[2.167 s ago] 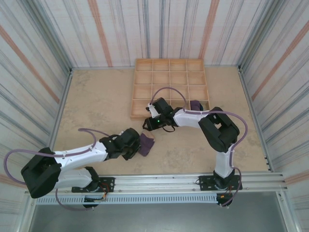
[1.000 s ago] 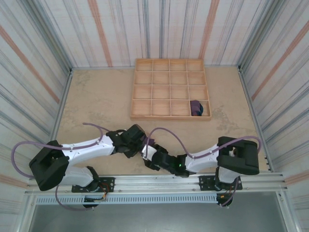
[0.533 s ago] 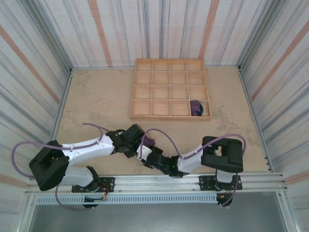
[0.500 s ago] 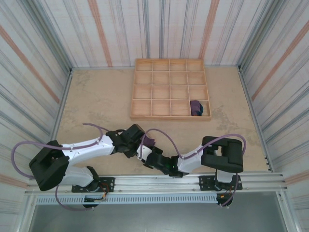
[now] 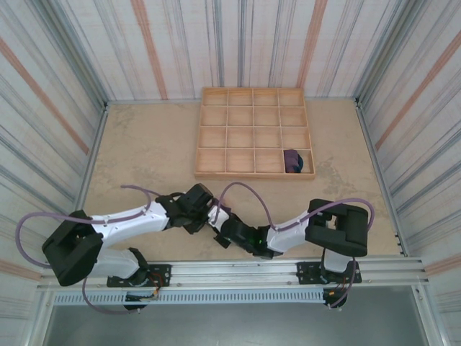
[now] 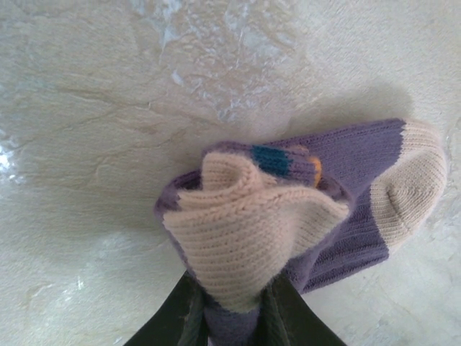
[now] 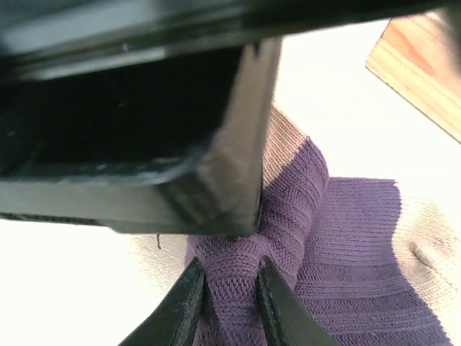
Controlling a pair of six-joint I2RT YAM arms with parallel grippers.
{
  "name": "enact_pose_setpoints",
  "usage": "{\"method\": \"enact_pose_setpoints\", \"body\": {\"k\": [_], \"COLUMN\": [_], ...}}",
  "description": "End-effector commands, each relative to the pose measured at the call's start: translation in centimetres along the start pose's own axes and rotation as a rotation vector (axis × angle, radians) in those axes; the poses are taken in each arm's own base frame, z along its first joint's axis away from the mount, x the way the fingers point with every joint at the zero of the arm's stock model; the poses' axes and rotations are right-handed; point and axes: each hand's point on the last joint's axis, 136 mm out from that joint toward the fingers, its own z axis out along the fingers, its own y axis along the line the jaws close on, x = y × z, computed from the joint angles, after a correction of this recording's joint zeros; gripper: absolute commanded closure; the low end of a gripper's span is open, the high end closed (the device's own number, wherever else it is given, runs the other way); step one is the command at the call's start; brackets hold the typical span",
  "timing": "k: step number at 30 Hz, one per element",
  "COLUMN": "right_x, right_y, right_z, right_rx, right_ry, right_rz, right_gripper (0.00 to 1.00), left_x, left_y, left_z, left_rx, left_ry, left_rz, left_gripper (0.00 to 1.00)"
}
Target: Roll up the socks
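The socks (image 6: 338,180) lie as a half-rolled purple bundle on the table, peach cuff folded on top, a peach toe sticking out to the right, and bits of teal and orange at the fold. My left gripper (image 6: 232,292) is shut on the bundle's near end. My right gripper (image 7: 229,281) is shut on a ridge of purple knit (image 7: 288,216), right beside the left gripper's dark body (image 7: 130,122). From above, both grippers (image 5: 204,207) (image 5: 220,222) meet at the socks (image 5: 217,210) near the table's front. A second rolled purple bundle (image 5: 292,160) sits in the tray.
The wooden compartment tray (image 5: 252,133) stands at the back centre, with its corner (image 7: 425,65) in the right wrist view. Striped walls enclose the beige table (image 5: 144,151). The arms' base rail (image 5: 238,272) runs along the front edge.
The right arm came from the tray to the front beside the left gripper, and its jaws have shut on the sock. The left gripper kept its hold.
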Motion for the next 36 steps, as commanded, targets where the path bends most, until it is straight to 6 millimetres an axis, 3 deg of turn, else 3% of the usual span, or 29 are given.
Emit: {"method": "enact_pose_setpoints", "body": {"k": [1,6,9,11,15,19,22,36], "right_x": [7.1,9.4,10.6,11.1,12.0,12.8,12.9,14.6], "right_y": [-1.9,-1.2,-1.3,-1.3,-1.3,-1.4,-1.6,-3.5], "right_z": [0.0,0.3,0.1,-0.1,-0.2,-0.5,-1.0,-1.4], "right_rx": [0.017,-0.02,-0.021,-0.032,-0.055,-0.117,-0.131,-0.218], "right_ry": [0.258,0.345,0.38,0.4,0.447,0.475,0.486,0.617], "right_rz": [0.11,0.164,0.22,0.262,0.342,0.497,0.585,1.033], "right_gripper": [1.0,1.0,1.0,1.0,1.0,1.0,1.0,0.99], "left_x": [0.1,-0.3,-0.4,-0.6,-1.3,-2.0,-2.3,-1.3], "left_y": [1.9,1.5,1.3,1.1,0.0,-1.8,-2.1,-2.1], "left_z": [0.1,-0.2,-0.3,-0.6,-1.7,-3.0,-3.5,-1.3], "left_rx": [-0.04,-0.025,-0.018,-0.011,0.034,0.108,0.138,0.176], "left_ry": [0.005,0.001,0.002,-0.005,-0.043,-0.084,-0.106,-0.072], "left_rz": [0.012,0.024,0.025,0.026,0.055,0.106,0.124,0.224], "left_gripper": [0.84,0.73,0.58,0.42,0.25,0.23,0.23,0.4]}}
